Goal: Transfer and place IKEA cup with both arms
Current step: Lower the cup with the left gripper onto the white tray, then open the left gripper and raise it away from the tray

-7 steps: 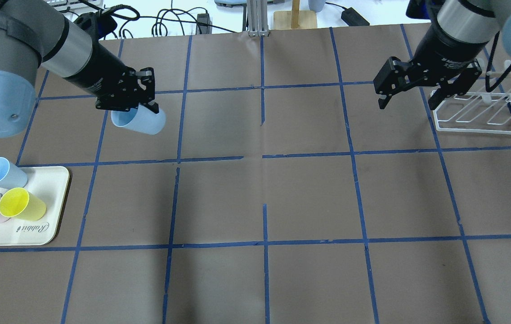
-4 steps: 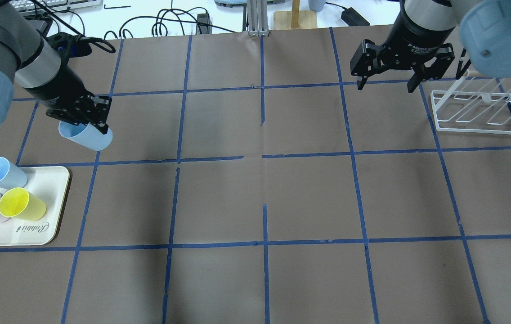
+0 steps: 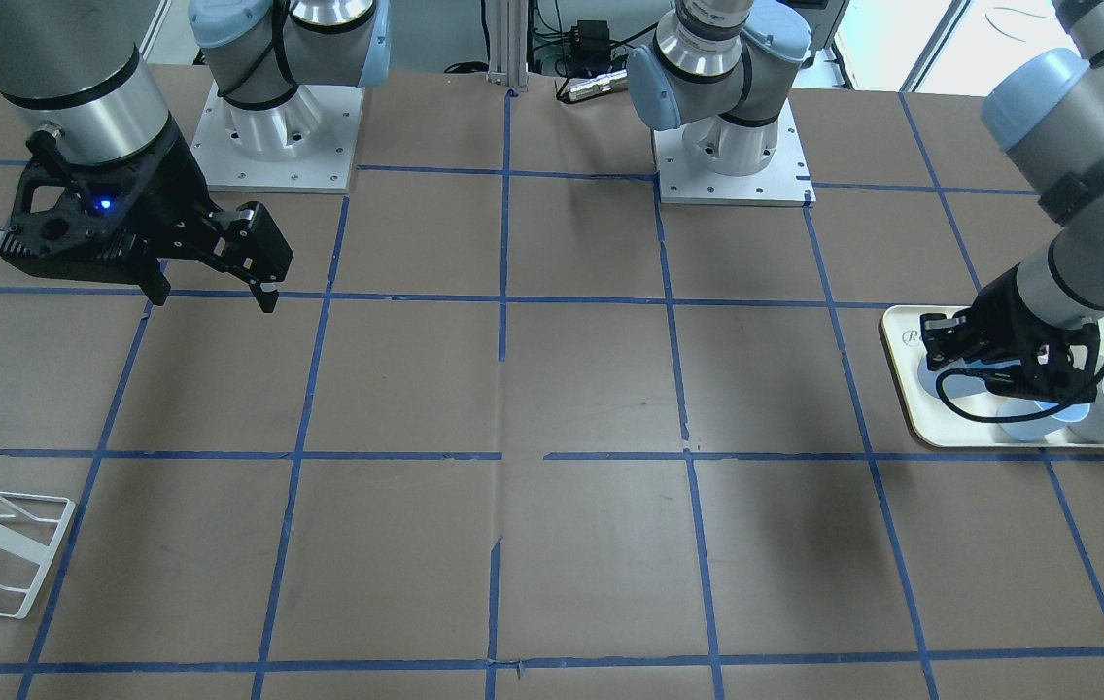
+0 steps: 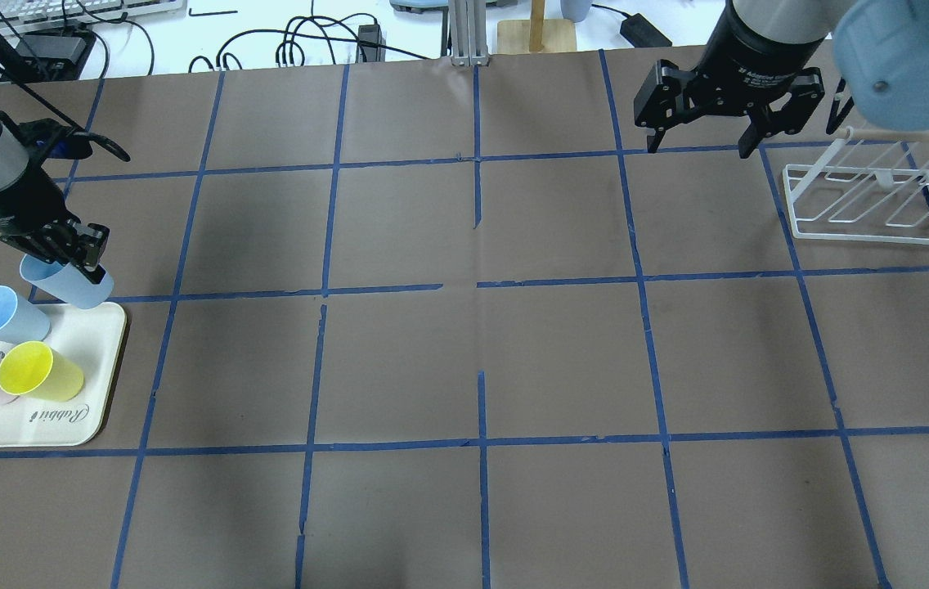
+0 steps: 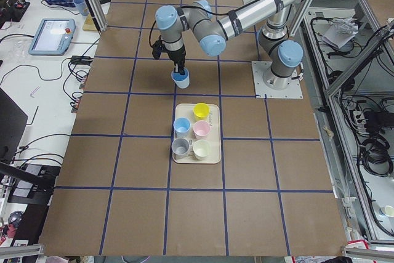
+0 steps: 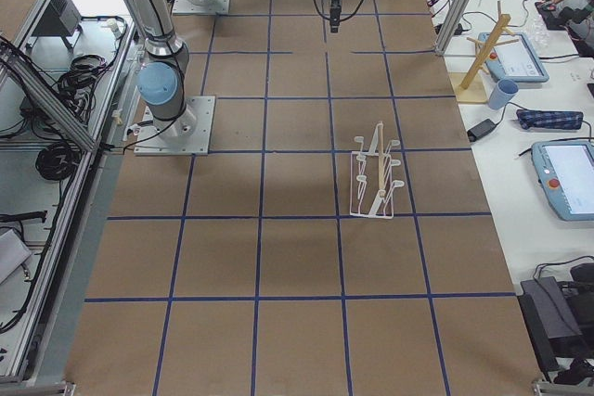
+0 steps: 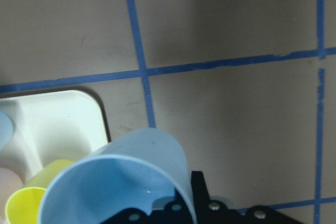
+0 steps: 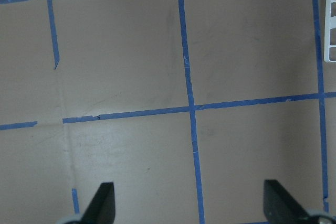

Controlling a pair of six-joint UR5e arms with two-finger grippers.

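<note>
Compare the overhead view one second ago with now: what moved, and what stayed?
The left gripper, still shut on the IKEA cup, carried it leftward to the tray's far edge. The right gripper, still open, drew back toward the table's far edge. Tray and wire rack stayed put.

IKEA cup [image 4: 72, 285] | pale blue | upright | in left end effector [image 4: 64, 255] | apparently above tray [image 4: 100, 348] corner
</note>
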